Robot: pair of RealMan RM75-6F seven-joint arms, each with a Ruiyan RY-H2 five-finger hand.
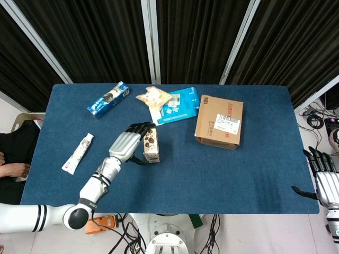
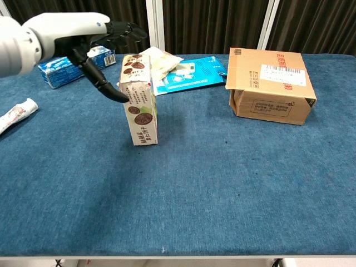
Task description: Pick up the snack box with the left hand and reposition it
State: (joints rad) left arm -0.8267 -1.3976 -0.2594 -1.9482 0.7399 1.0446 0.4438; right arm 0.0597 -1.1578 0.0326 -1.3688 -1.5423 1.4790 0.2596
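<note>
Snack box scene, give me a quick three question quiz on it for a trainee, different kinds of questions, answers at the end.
1. True or false: the snack box stands upright on the table.
2. Which lies nearest the cardboard box? A) the white tube B) the blue flat packet C) the blue carton
3. In the chest view, where is the left hand relative to the snack box?

Key
1. True.
2. B.
3. Raised at the box's upper left, fingers spread above its top, thumb tip at or just off its upper left edge; contact cannot be told.
</note>
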